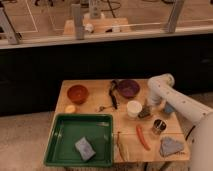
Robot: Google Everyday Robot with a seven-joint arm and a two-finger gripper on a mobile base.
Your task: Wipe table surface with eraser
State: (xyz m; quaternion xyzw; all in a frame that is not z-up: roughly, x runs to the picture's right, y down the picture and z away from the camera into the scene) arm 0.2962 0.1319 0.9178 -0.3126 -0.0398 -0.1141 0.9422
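The light brown table surface holds several items. The eraser, a small dark grey block, lies just right of the white cup. My white arm reaches in from the right and bends down, so the gripper sits right on top of the eraser. The arm's wrist hides the contact, and I cannot tell whether the eraser is held.
An orange bowl, a purple bowl and a black utensil stand at the back. A green tray with a blue-grey sponge fills the front left. A red pepper, metal can and grey-blue cloth lie front right.
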